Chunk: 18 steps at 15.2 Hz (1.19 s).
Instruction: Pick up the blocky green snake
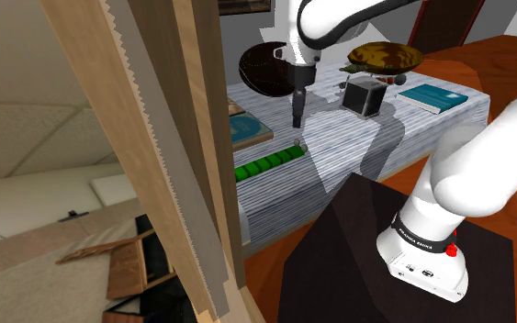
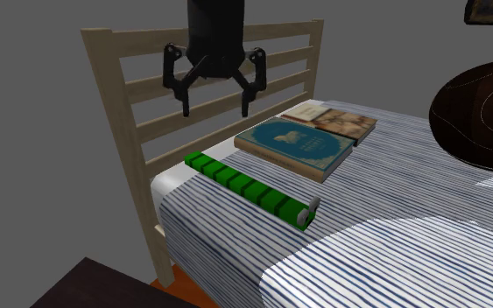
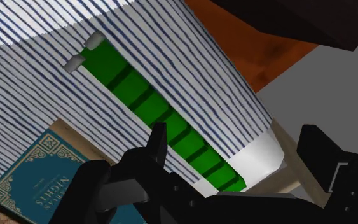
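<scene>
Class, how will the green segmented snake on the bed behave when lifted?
The snake shows grooves between blocky segments, so it probably droops when lifted. Flat-sided blocks should resist rolling. It lies near the bed edge, so a push might drop it off.

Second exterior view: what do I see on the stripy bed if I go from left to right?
green snake → blue book → brown book → dark round thing
</scene>
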{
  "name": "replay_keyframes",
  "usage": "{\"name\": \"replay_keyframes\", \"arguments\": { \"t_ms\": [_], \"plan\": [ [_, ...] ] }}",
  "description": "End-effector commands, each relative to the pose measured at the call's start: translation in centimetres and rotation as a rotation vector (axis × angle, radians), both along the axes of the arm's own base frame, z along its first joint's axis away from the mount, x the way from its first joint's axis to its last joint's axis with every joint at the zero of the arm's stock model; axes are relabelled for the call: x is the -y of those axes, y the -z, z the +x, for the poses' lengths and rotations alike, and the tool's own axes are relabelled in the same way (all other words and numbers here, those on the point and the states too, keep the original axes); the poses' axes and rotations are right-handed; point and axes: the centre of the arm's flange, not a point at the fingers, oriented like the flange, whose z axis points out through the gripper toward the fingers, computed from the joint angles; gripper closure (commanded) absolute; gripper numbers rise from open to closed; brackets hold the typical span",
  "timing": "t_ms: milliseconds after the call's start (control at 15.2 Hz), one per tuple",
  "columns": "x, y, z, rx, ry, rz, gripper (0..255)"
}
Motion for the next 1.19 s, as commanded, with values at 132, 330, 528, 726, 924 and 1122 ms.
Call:
{"name": "replay_keyframes", "arguments": {
  "t_ms": [132,330,528,726,924,1122],
  "plan": [
    [0.6,4.4,3.5,-0.011,-0.145,0.005,0],
    [0.4,7.7,6.0,-0.019,-0.251,0.009,0],
    [0.0,10.9,8.4,-0.028,-0.356,0.013,0],
    [-0.6,14.3,10.7,-0.037,-0.462,0.017,0],
    [-1.5,17.6,13.0,-0.045,-0.568,0.021,0],
    [-2.1,19.7,14.0,-0.049,-0.62,0.023,0]
  ]
}}
